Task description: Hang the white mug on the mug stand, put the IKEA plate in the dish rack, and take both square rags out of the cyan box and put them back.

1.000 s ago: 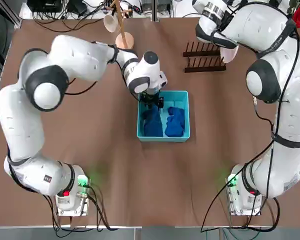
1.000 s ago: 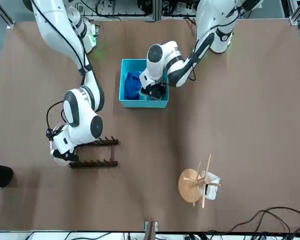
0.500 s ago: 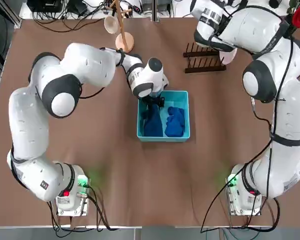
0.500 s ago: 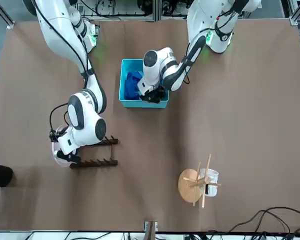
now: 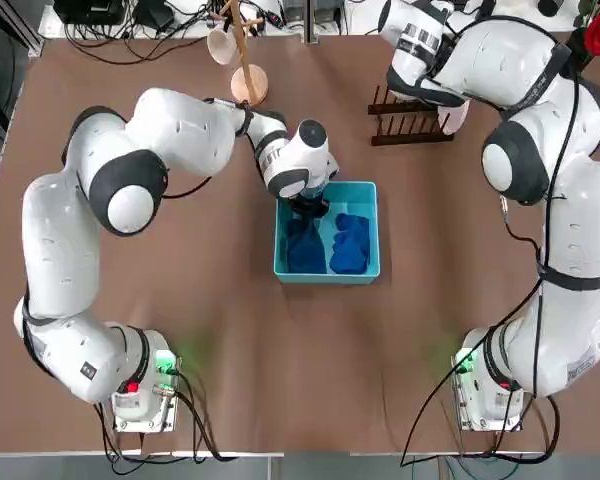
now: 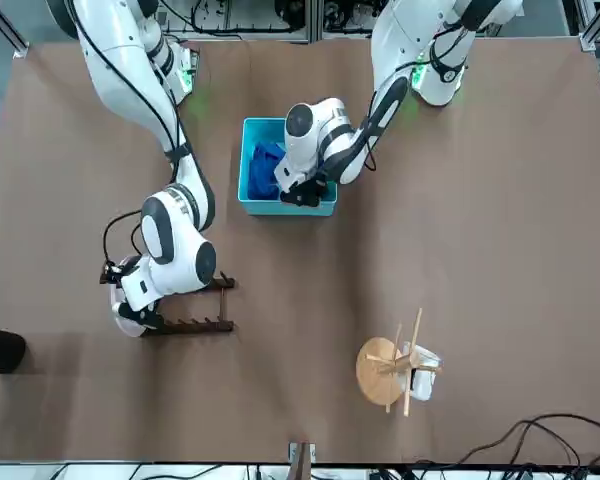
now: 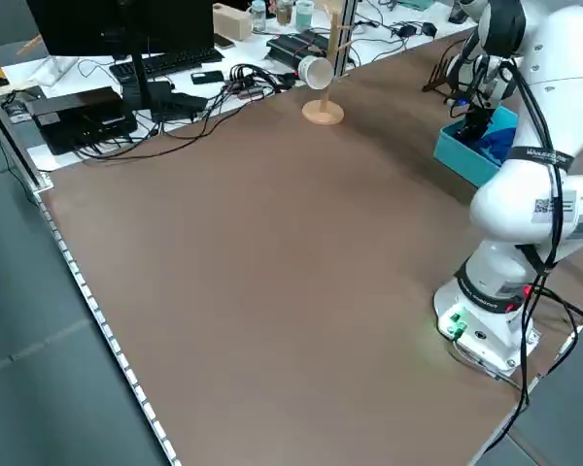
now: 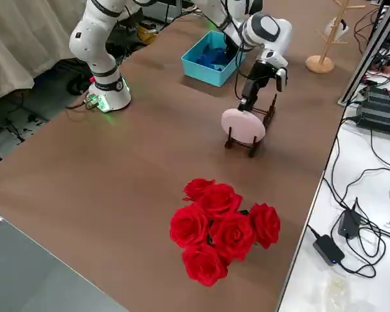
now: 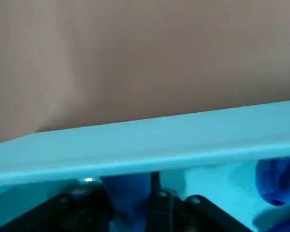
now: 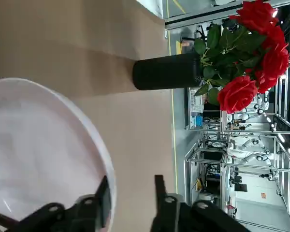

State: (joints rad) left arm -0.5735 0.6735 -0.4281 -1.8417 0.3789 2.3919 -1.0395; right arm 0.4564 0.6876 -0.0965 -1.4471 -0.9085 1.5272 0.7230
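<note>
So we're reaching into the cyan box around the middle of the worktop, and both rags are lying inside: the left rag by the left wall, the right rag nearer the right one. Our left gripper is working at the box's far left corner, jaws pinching in on the left rag, cloth filling the little gap. We're guessing a shallow pinch could slip on the lift, and being this close to the wall, we could be catching the rim and dragging the whole box. Our right gripper is hanging at the dish rack, toward the worktop's far right, jaws partly open with nothing between them. The plate is standing in the rack right beside it, so a sideways exit could be tipping it. The mug is hanging on the mug stand near the far edge, a little left of the middle.
</note>
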